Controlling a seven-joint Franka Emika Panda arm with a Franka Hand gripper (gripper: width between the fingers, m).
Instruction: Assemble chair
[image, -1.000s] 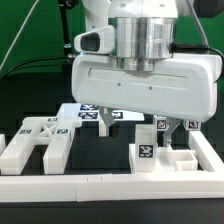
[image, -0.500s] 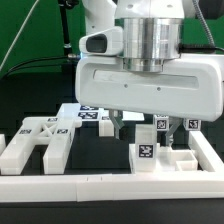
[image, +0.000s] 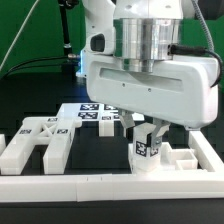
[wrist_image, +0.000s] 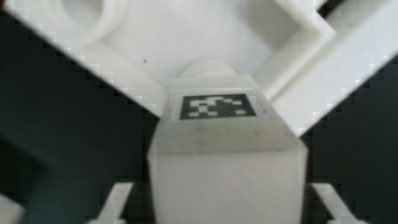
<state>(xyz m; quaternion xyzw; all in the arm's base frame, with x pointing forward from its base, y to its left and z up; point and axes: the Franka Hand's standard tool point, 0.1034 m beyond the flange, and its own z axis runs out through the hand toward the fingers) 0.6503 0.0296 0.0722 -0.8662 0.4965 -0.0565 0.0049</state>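
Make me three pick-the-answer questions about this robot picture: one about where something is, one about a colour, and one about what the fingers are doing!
1. Where does the crossed-bar chair part lie?
A) on the exterior view's left
B) on the exterior view's right
C) between the fingers

2. What colour is the table?
A) red
B) black
C) yellow

3. What are the fingers doing?
A) standing wide apart over nothing
B) hiding out of sight
C) shut on the small tagged block

Answers:
1 A: it lies on that side, away from the fingers.
2 B: a dark surface shows between the white parts.
3 C: they press the block's two sides.
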